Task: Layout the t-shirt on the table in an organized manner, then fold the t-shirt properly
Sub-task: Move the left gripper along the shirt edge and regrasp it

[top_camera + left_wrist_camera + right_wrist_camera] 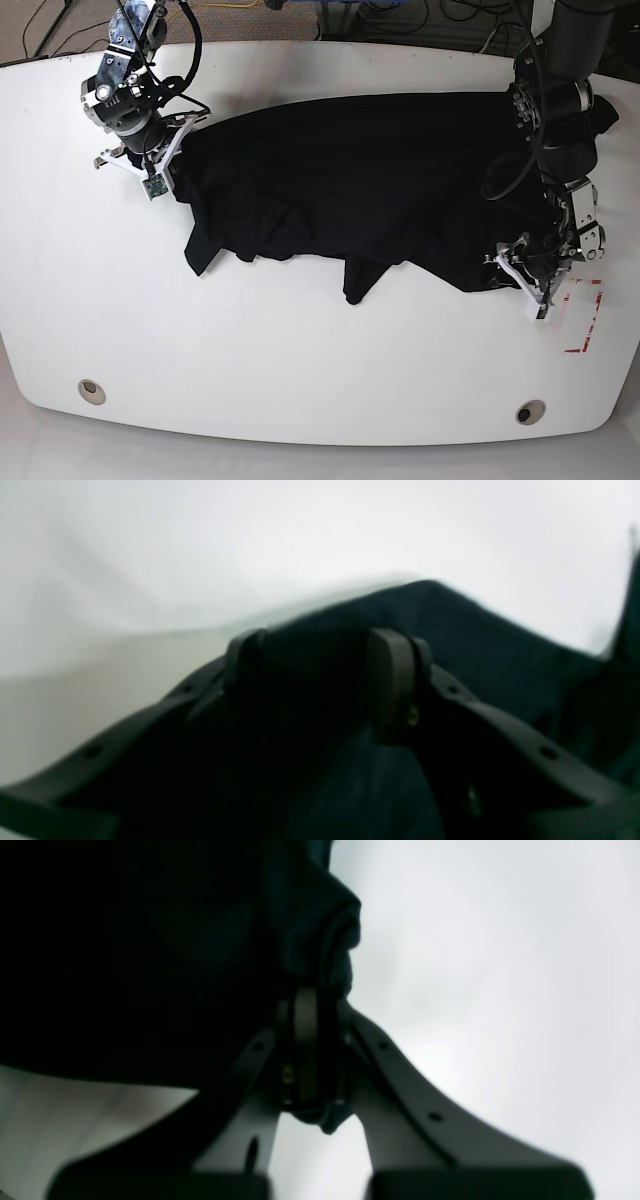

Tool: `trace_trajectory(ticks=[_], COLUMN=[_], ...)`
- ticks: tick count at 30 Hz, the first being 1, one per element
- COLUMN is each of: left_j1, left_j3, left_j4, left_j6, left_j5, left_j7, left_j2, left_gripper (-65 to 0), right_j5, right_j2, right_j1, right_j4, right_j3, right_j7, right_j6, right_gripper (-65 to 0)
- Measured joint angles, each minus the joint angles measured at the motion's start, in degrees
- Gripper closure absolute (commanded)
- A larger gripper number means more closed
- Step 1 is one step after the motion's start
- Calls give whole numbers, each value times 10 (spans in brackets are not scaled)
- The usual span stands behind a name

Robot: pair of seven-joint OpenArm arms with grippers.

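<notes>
A dark navy t-shirt [350, 190] lies spread and wrinkled across the white table [300, 370], its lower hem uneven. At the shirt's left end my right gripper [160, 170] is shut on the cloth. The right wrist view shows a bunched fold of the t-shirt [320, 940] pinched between the fingers of that gripper [317, 995]. My left gripper [520, 275] sits at the shirt's lower right corner. In the left wrist view the left gripper [320, 655] is open, its fingers well apart, with the t-shirt [475, 640] lying between and under them on the table [200, 555].
A red-outlined mark [585, 320] is just right of the left gripper. Two round grommet holes [91, 390] [530, 411] sit near the table's front edge. Cables and floor lie beyond the far edge.
</notes>
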Motion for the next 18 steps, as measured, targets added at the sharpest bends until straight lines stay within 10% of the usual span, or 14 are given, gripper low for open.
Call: trace_trajectory(ticks=[6, 18], left_j1=[-1, 0], left_j3=[11, 40], left_j4=[-1, 8], left_j6=[0, 0], left_j5=[-1, -6], left_j7=[0, 2], left_j2=[8, 7], left_gripper=[-13, -8], right_j5=[0, 0], right_j2=[0, 0], right_j1=[0, 0], right_j4=[0, 0], right_j3=[0, 0], right_j7=[0, 0], right_j6=[0, 0], right_gripper=[0, 0])
